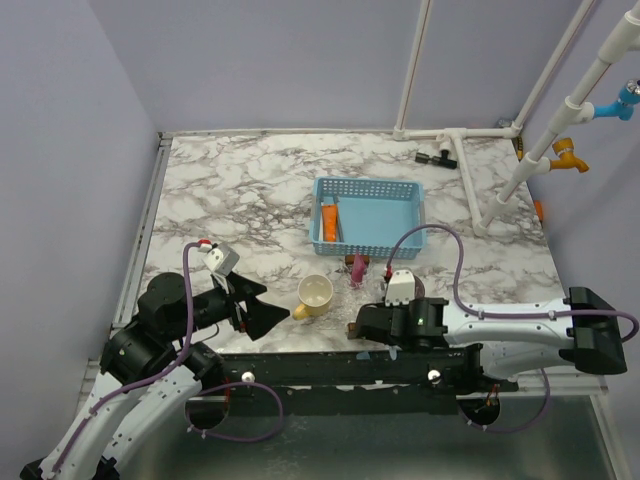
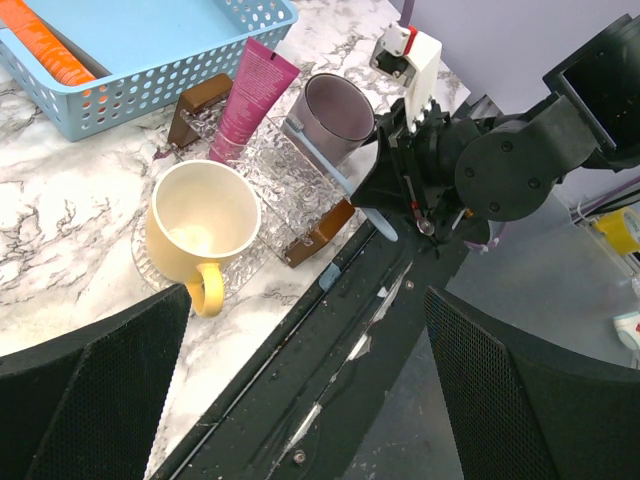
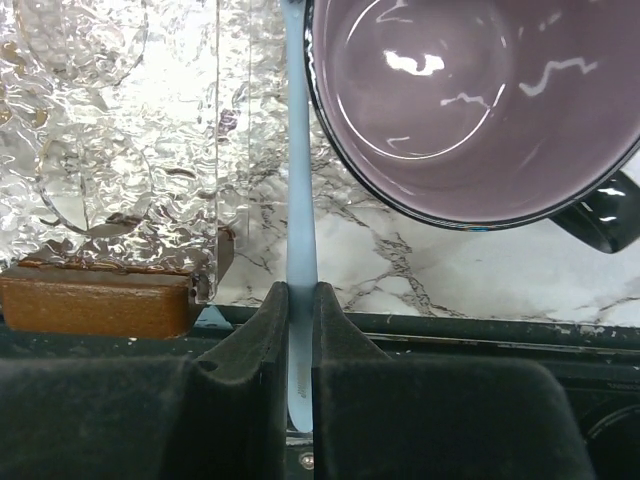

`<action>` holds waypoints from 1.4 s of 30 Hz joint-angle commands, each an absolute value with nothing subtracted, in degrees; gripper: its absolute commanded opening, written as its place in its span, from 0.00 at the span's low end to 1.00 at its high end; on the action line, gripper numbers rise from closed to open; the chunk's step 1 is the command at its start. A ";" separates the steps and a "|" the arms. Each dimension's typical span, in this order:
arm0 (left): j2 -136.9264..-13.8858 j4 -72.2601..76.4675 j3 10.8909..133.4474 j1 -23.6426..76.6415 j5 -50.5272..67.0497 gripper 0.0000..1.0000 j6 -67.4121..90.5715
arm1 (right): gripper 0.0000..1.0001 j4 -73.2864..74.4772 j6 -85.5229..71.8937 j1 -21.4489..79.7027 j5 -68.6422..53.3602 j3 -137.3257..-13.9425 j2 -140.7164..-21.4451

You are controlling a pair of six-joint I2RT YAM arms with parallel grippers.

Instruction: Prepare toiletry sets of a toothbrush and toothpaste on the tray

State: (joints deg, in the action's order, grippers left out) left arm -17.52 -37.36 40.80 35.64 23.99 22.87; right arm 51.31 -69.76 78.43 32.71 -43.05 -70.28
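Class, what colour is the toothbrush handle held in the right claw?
Pale blue; the toothbrush handle shows best in the right wrist view, pinched by the right claw.

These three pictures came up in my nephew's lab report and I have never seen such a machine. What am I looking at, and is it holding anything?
It is a robot of two arms bolted at the near edge of a marble table. The wide picture looks down from above and behind them; the other two come from small cameras on each wrist.

On the table stand a blue basket with an orange tube inside, a clear glass tray with brown handles, a yellow mug, a purple cup and a pink toothpaste tube standing in the tray.

The right gripper is shut on a pale blue toothbrush, which runs past the purple cup beside the tray's edge. The left gripper is open and holds nothing.
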 commanded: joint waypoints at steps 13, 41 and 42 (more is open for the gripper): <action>-17.70 -36.30 41.04 35.28 24.67 0.99 23.84 | 0.01 55.13 -65.58 78.80 39.89 -55.89 -64.57; -15.69 -8.45 34.49 35.38 42.20 0.99 46.25 | 0.01 -8.68 -43.65 78.79 24.02 -57.72 -63.57; -15.91 -7.00 34.08 35.31 42.56 0.98 46.98 | 0.01 -9.95 -43.85 78.84 22.62 -57.99 -64.02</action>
